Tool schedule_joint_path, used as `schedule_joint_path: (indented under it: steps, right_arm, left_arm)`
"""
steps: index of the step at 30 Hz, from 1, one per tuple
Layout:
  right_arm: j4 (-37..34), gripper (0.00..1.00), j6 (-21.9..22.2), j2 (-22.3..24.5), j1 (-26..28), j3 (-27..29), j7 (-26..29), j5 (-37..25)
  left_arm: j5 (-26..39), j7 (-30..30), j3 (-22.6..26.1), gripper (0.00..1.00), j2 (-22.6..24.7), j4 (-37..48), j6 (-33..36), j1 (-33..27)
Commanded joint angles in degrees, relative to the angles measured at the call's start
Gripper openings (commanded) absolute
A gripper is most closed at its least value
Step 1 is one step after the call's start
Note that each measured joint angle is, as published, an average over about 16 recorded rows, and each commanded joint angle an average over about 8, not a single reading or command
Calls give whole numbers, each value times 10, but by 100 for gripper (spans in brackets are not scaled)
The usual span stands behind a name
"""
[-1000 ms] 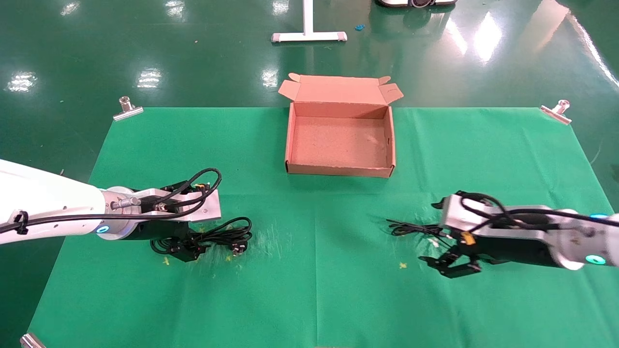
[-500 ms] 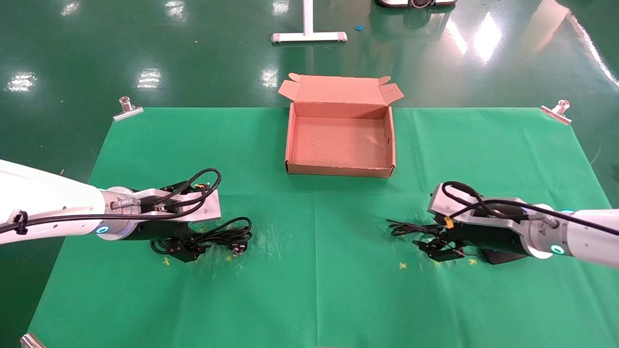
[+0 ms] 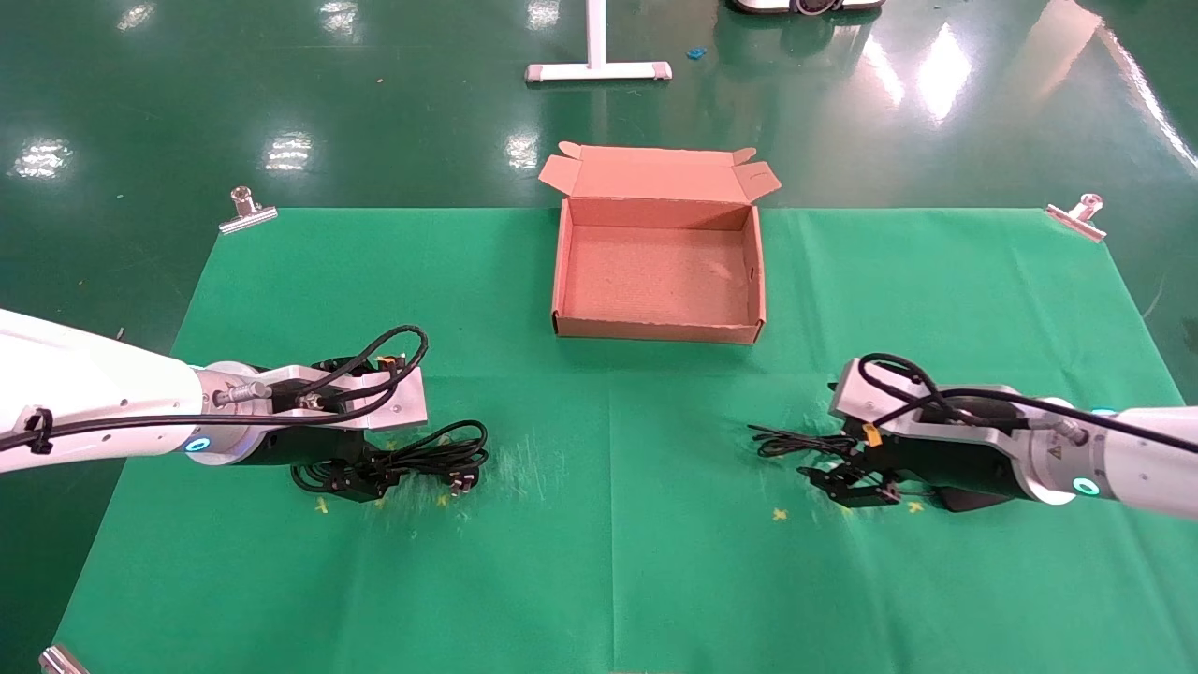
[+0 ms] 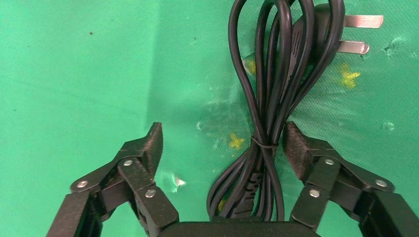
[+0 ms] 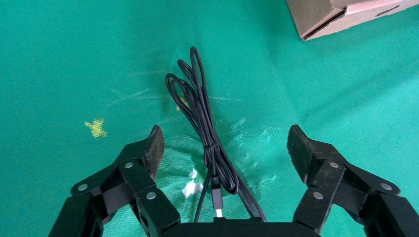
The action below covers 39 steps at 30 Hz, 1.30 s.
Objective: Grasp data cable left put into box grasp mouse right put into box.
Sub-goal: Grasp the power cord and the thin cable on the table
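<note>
Both spread: left hand [image 4: 220, 143] astride cord, right hand [image 5: 225, 143] over data cable.

Box [image 3: 655, 329] matt brown cardboard; data cable [image 4: 271, 98] smooth black rubber; cloth [image 3: 599, 562] rough green fabric.

Bright, even overhead light. Strong white glare patches on glossy green floor [image 3: 936, 75] beyond desk [image 3: 608, 562]. Soft, short shadows under both arms. Sharp focus in head view; close claw parts slightly soft at wrist-view edges. No noticeable motion blur.
</note>
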Motion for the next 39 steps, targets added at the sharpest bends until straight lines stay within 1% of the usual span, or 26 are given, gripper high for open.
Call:
schedule_joint_path:
  steps: [1, 39]
  right_arm:
    - [0, 0, -1, 0, 0, 0, 0, 1]
    - [2, 0, -6, 3, 1, 1, -1, 5]
  left_arm:
    - [0, 0, 0, 0, 0, 0, 0, 0]
    - [0, 0, 0, 0, 0, 0, 0, 0]
